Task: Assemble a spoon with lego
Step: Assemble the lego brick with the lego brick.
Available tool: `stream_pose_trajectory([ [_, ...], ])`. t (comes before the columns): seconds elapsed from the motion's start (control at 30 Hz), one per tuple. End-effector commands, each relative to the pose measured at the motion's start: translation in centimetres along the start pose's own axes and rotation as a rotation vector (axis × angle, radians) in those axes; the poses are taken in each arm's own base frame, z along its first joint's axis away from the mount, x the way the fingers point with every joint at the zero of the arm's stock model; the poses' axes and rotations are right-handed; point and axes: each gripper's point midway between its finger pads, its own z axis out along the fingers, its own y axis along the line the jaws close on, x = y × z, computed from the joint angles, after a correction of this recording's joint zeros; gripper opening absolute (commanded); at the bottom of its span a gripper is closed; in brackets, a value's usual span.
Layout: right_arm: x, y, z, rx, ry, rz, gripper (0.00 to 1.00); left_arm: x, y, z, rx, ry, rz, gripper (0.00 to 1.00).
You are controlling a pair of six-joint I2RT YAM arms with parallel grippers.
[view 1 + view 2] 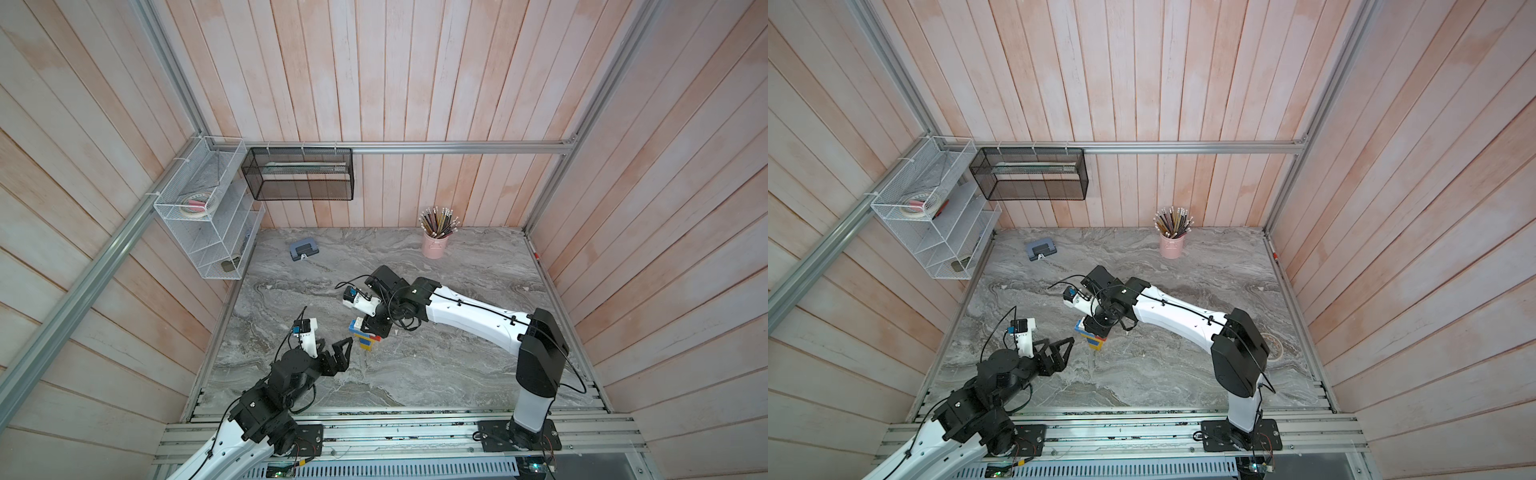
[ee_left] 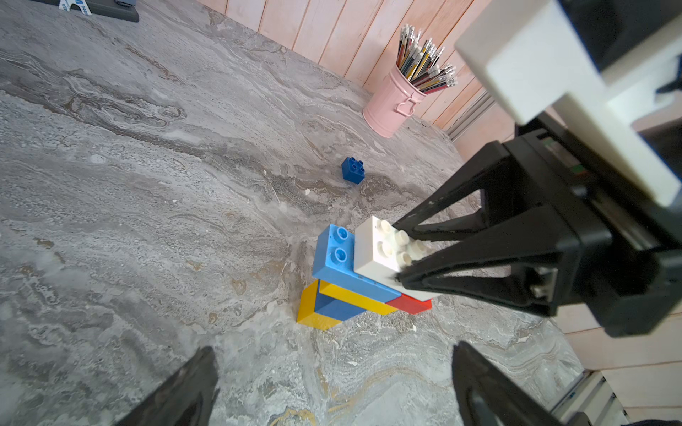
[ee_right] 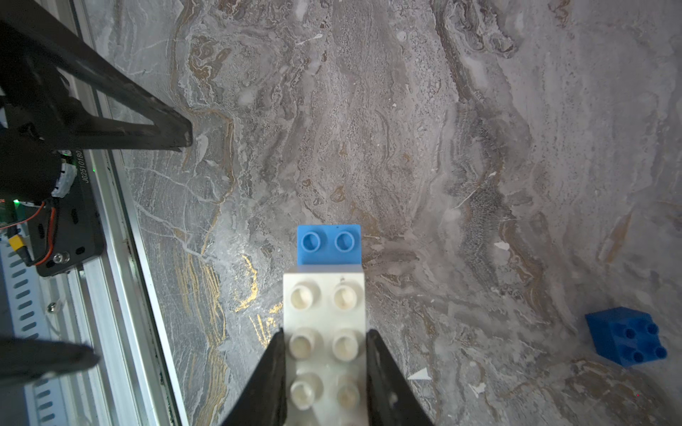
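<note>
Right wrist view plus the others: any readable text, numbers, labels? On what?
"JG2510180": on the black mount plate beside the rail, right wrist view.
Blue-and-white label on the dark object, left wrist view: cut off by the frame edge, unreadable.
White brick studs: no legible lettering.
Both top views: nothing large enough to read.
</note>
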Motion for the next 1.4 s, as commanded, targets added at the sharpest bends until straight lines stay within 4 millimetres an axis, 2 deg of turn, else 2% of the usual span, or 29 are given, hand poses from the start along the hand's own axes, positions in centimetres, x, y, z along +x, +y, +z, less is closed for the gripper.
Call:
stream_pose_trajectory([
  [0.0, 4.8, 0.3, 1.7, -0.001, 0.149, 0.043, 0.02, -0.1, 0.4, 0.0, -0.012, -0.011, 0.01, 1.0],
  [0.23, 3.9, 0.3, 1.4, 0.01, 0.064, 0.039, 0.02, 0.0, 0.4, 0.0, -0.014, -0.009, 0.01, 1.0],
  [0.43, 3.4, 0.2, 1.6, 0.001, 0.043, 0.037, 0.01, 0.0, 0.5, 0.0, -0.016, -0.008, 0.009, 1.0],
  [0.9, 2.1, -0.1, 0.8, -0.061, -0.016, 0.066, 0.0, 0.0, 0.5, 0.0, -0.016, -0.008, 0.007, 1.0],
  [1.37, 3.4, -0.6, 2.0, -0.018, 0.076, 0.065, 0.0, -0.1, 0.4, 0.0, -0.015, -0.012, 0.011, 1.0],
])
